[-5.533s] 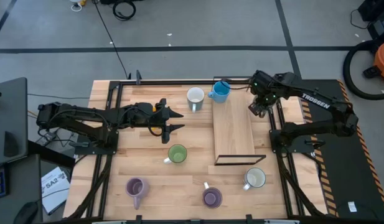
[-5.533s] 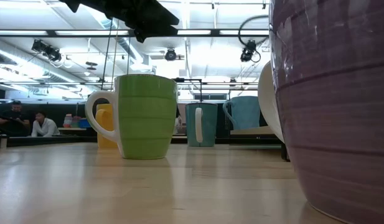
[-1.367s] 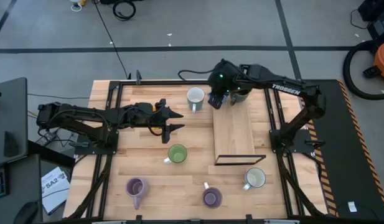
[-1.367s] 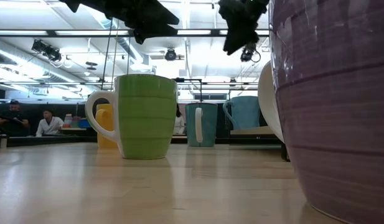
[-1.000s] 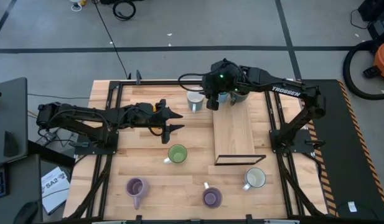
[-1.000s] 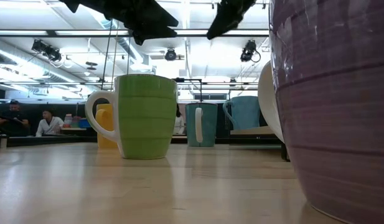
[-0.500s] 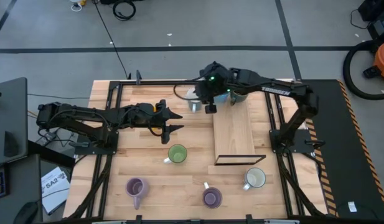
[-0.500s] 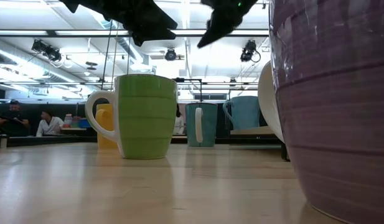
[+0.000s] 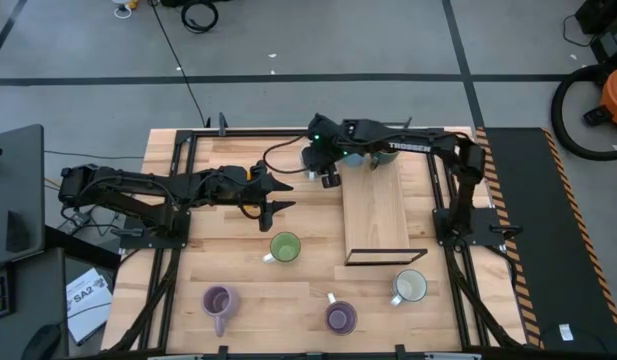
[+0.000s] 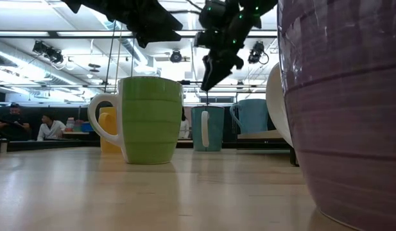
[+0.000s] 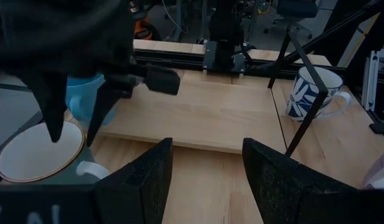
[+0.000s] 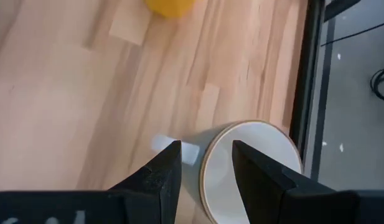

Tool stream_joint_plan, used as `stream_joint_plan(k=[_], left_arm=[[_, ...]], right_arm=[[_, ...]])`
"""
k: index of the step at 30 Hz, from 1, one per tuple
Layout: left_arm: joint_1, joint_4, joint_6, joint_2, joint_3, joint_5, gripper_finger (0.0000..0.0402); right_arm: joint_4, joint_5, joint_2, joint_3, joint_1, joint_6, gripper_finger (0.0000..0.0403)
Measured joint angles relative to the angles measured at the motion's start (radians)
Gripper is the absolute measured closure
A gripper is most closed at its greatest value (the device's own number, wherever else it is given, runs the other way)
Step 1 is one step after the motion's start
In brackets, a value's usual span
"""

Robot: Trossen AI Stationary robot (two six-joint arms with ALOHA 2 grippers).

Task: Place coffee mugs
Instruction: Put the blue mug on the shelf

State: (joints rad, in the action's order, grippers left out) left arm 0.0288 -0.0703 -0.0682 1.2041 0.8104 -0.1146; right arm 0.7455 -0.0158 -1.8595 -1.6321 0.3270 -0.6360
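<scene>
Right wrist view: my right gripper point(image 12: 203, 163), fingers parted and empty, hovers over the white-lined mug point(image 12: 251, 165) near the table's far edge; I judge a mistimed descent could strike its rim and tip it.

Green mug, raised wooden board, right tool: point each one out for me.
green mug point(image 9: 285, 246), high view, on its open top.
raised wooden board point(image 9: 376, 215), high view, on its bare middle.
right tool point(image 12: 204, 163), right wrist view, midway between its fingertips, above a white-lined mug's rim.
</scene>
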Motion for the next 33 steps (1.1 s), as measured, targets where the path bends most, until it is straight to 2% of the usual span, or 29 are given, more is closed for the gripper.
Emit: stream_joint_plan(k=[3,8,20,33], left_arm=[[0.0,0.0,0.0,0.0,0.0,0.0,0.0201],[0.0,0.0,0.0,0.0,0.0,0.0,0.0201],[0.0,0.002,0.0,0.0,0.0,0.0,0.0201],[0.0,0.004,-0.002,0.0,-0.001,-0.003,0.0201]], right_arm=[[0.015,0.002,-0.019,0.0,0.007,-0.019,0.0255],[0.008,0.071,-0.029,0.0,0.023,-0.015,0.0255],[0.057,0.049,-0.039,0.0,0.037,-0.014,0.0255],[0.024,0.059,-0.093,0.0,0.043,-0.015,0.0255]])
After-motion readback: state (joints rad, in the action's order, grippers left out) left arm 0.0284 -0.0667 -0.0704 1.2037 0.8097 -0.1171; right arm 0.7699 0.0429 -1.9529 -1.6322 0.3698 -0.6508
